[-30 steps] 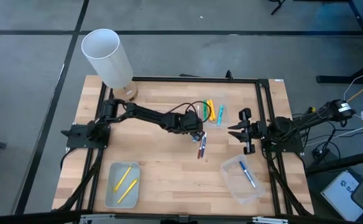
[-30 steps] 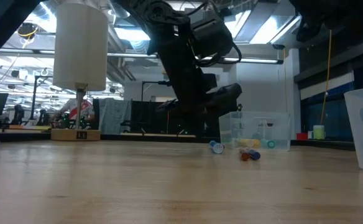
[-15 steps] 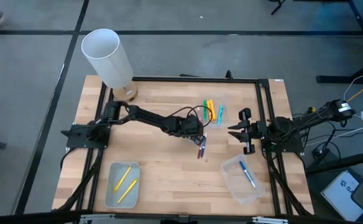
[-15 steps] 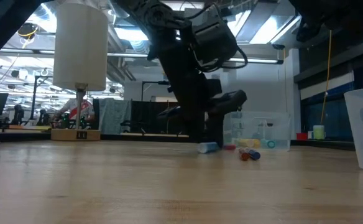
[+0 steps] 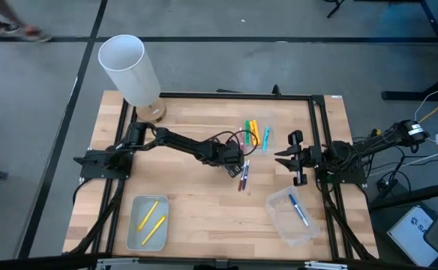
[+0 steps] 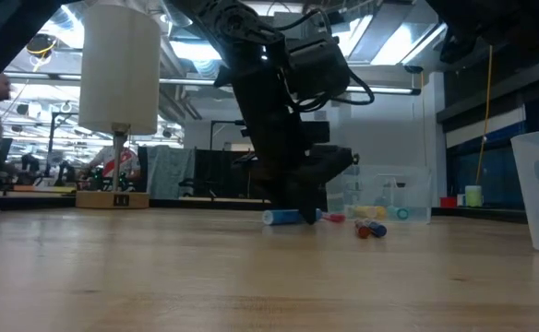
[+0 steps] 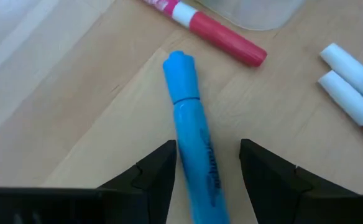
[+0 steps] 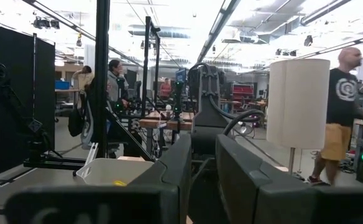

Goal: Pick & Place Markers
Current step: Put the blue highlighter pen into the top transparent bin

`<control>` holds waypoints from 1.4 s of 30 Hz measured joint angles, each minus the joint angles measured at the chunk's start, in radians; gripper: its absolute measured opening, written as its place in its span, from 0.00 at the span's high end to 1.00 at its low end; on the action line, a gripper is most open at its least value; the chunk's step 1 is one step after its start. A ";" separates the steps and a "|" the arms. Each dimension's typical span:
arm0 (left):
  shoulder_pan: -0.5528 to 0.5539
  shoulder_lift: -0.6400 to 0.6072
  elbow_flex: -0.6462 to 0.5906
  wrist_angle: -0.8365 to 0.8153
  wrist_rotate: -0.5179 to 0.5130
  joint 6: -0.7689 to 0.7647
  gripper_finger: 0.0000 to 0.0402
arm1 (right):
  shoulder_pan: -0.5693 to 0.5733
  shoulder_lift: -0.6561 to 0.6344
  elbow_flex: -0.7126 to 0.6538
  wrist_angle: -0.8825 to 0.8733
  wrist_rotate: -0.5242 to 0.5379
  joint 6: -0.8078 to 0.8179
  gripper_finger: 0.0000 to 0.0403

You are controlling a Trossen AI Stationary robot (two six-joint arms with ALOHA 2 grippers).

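Note:
My left gripper (image 5: 236,168) is down at the table's middle, open. In the left wrist view (image 7: 207,163) its fingers stand on either side of a blue marker (image 7: 194,137) that lies flat on the wood (image 6: 288,217). A pink marker (image 7: 222,34) and two white-ended ones (image 7: 349,93) lie just beyond it, shown in the high view as a small cluster (image 5: 244,180). More markers in yellow, green, orange and blue sit in a clear tray (image 5: 256,136) farther back. My right gripper (image 5: 281,160) waits near the table's right side, its fingers a narrow gap apart (image 8: 203,168). My left gripper comes from above, pointing down, with one finger (image 7: 160,171) close against the blue marker's barrel (image 7: 191,143) and the other finger standing off it. The fingers lie along the marker. I cannot tell whether the near finger touches it. The marker rests on the table.
A grey tray (image 5: 135,225) with two yellow markers sits at the near left, a clear one with a blue marker at the near right. A tall white cylinder on a wooden base (image 5: 129,64) stands at the far left corner. People move in the room behind.
My left gripper has come down to the table and shifted a little toward the near edge. The blue marker, seen end-on in the low view before, has turned and now lies lengthwise under the gripper.

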 joint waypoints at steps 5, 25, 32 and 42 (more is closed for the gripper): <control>0.000 0.000 0.000 -0.025 -0.004 0.028 0.58 | 0.000 0.000 0.000 0.000 0.000 -0.019 0.81; -0.001 0.000 -0.004 -0.123 -0.094 0.113 0.87 | 0.000 0.000 0.000 0.000 0.000 -0.019 0.81; -0.006 -0.021 -0.009 -0.165 -0.126 0.138 0.87 | 0.000 0.000 0.000 0.001 0.000 -0.022 0.81; -0.040 -0.105 -0.009 -0.233 -0.186 0.168 0.87 | 0.000 0.000 0.000 0.002 0.031 -0.023 0.81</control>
